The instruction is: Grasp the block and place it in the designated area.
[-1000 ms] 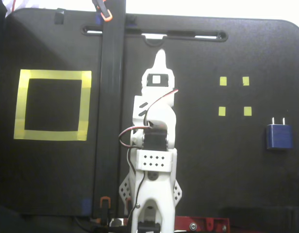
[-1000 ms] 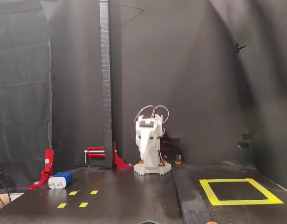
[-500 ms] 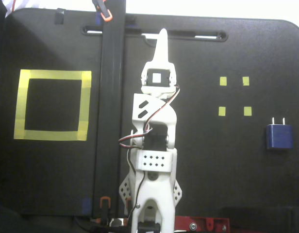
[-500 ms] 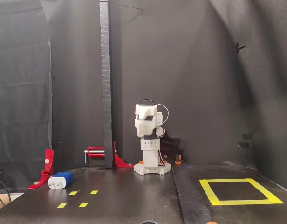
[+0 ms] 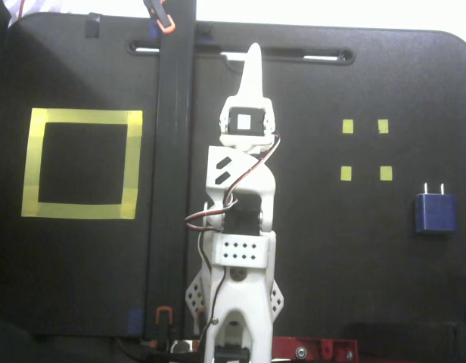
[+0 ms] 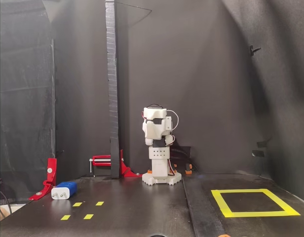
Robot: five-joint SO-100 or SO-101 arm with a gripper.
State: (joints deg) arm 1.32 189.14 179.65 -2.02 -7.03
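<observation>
Starting closest to the front camera: the four small yellow tape squares (image 6: 83, 210) sit low on the black table (image 6: 142, 212) at about 8 o'clock in that fixed view, and the blue block (image 6: 63, 190) lies on its side just behind them, prongs end pointing toward the camera, resting on the table with nothing touching it. Over at 4 o'clock is the big yellow tape square (image 6: 254, 202), nothing inside but its black centre.

Further back, the white arm (image 6: 158, 148) stands folded up at the middle, next to a tall black post (image 6: 111, 89) with red clamps (image 6: 105, 162) at its foot.

From the top-down fixed view, the block (image 5: 435, 212) is way out at 3 o'clock, the tape square (image 5: 82, 163) at 9 o'clock, and the gripper (image 5: 253, 64) points to 12 o'clock, well apart from both. It looks like one narrow white point, so the fingers seem pressed together, holding nothing.
</observation>
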